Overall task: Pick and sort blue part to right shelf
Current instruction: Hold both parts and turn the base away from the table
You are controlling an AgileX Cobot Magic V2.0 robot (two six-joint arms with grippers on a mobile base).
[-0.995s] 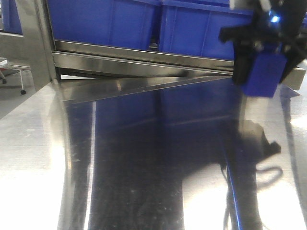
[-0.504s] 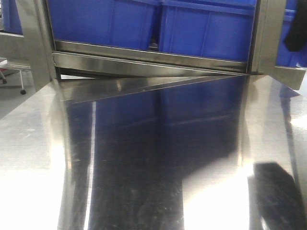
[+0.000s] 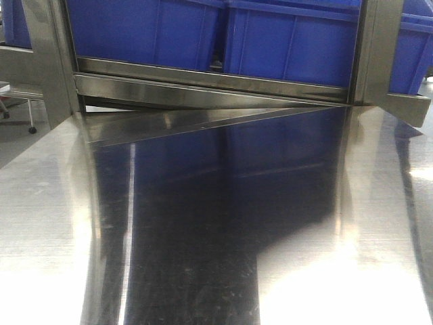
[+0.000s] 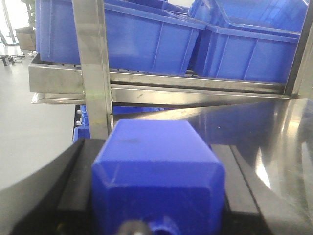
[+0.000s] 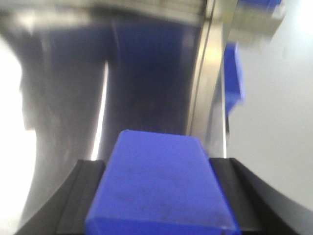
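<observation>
Bench: a polished stainless steel bench [image 3: 203, 223] is filling the front view, and its top is mirroring blue from the crates along with white glare.
Right shelf: the right shelf [image 3: 203, 82], a stainless steel rack, is standing at the far edge of the bench, with its flat front rail running across the view.
Crates: two large blue crates [image 3: 142, 30] are sitting side by side on the rack, just above the rail.
Post: in the left wrist view, an upright steel post [image 4: 95, 73] of the rack is rising just beyond the held part.
Left hand: the left hand [image 4: 156, 147] is clamping the blue part [image 4: 156, 181], with black fingers [image 4: 73, 176] pressing on both of its sides.
Blue part: it is being carried in the left hand, facing the rack and its crates. Its bevelled corners are showing, and its small nub is pointing back toward the camera.
Right hand: the right hand [image 5: 156, 164] is gripping a blue block [image 5: 159, 191] between its black fingers [image 5: 83, 191].
Blue block: it is hanging above the bench, near the metal edge strip. The view is blurring, so I cannot tell its exact type.
</observation>
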